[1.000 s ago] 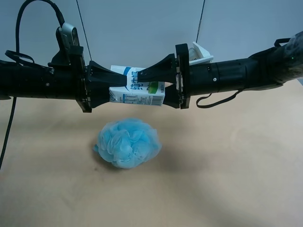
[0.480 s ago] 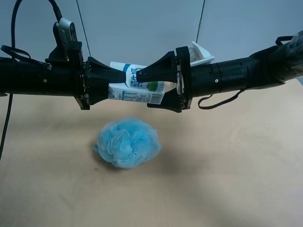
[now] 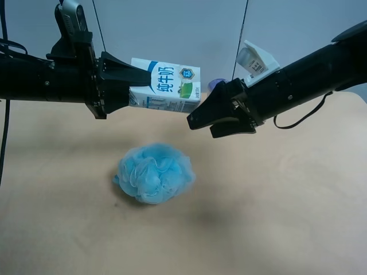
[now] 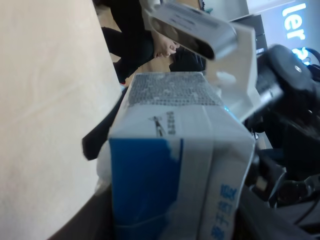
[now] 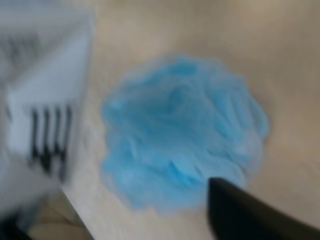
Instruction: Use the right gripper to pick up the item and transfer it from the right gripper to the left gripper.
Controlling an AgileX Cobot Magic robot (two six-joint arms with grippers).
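At the exterior high view's left, the left gripper (image 3: 137,87) is seen on a black arm topped by a silver-grey camera (image 3: 71,17). Its fingers are closed on the left end of the item (image 3: 169,89). The white carton is held in the air, well above the worktop (image 3: 275,200), with its blue characters turned toward the high camera. In the left wrist view the item (image 4: 170,165) fills the foreground, and a blue panel and a dotted grey end face are shown. Below the carton, a fluffy blue sponge (image 3: 156,173) is lying on the worktop, touched by neither arm. Just right of the carton and a little lower, the right gripper (image 3: 200,127) is seen pointing toward the left. Its fingers are spread apart and empty, and the upper fingertip is still right at the carton's lower right corner. A white piece (image 3: 255,60) is mounted near its wrist. In the blurred right wrist view, the sponge (image 5: 185,135) is seen beneath one dark fingertip (image 5: 250,215), with a barcoded face of the carton (image 5: 45,100) at the edge.
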